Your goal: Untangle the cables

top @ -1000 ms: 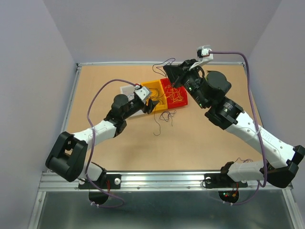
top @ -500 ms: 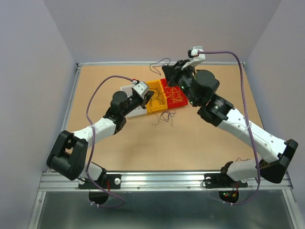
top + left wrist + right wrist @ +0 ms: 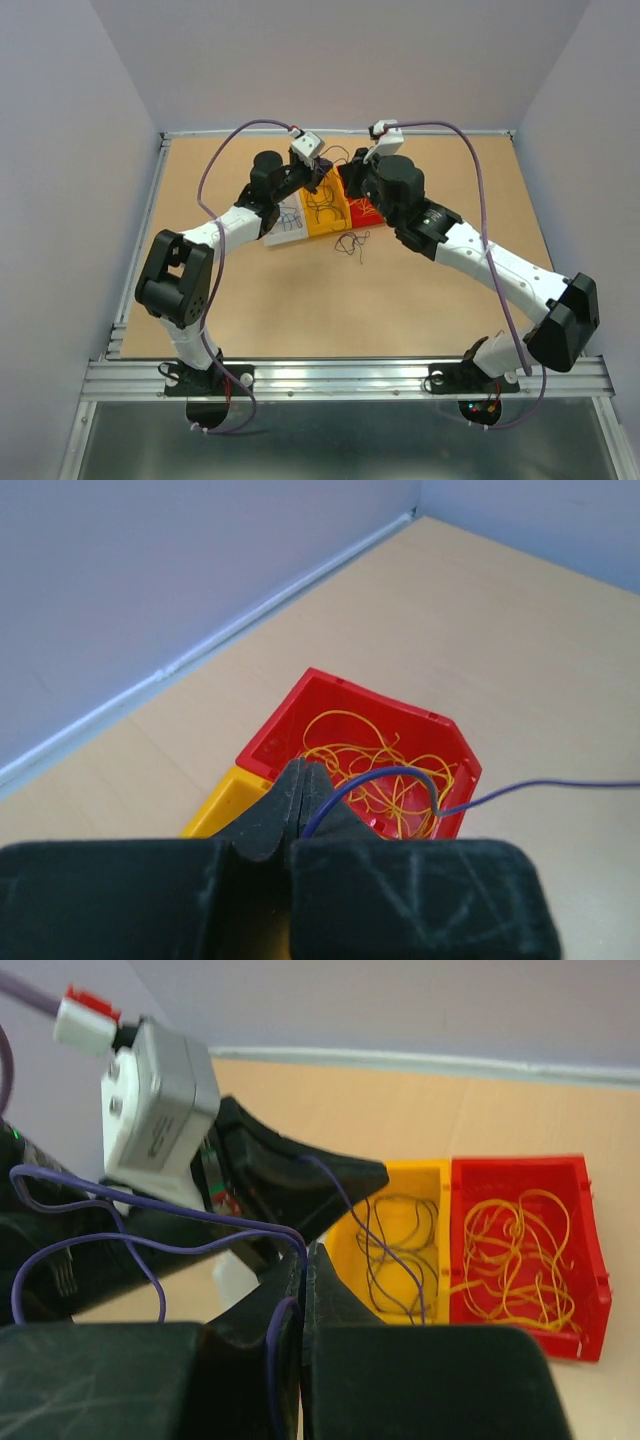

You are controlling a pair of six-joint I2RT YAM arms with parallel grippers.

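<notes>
White arms [image 3: 500, 270], black joints [image 3: 175, 280], lavender cables [image 3: 25, 990]

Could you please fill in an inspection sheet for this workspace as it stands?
Surface: tan tabletop, flat.
Job's things: yellow wires in the red bin; dark wires in the yellow bin; a loose dark tangle on the tabletop.
Clutter: nothing seen.
Pincers: left pincer shut on a purple wire; right pincer shut on purple strands.
Cables: lavender arm cables arch over both arms.
Surroundings: plain grey walls.
</notes>
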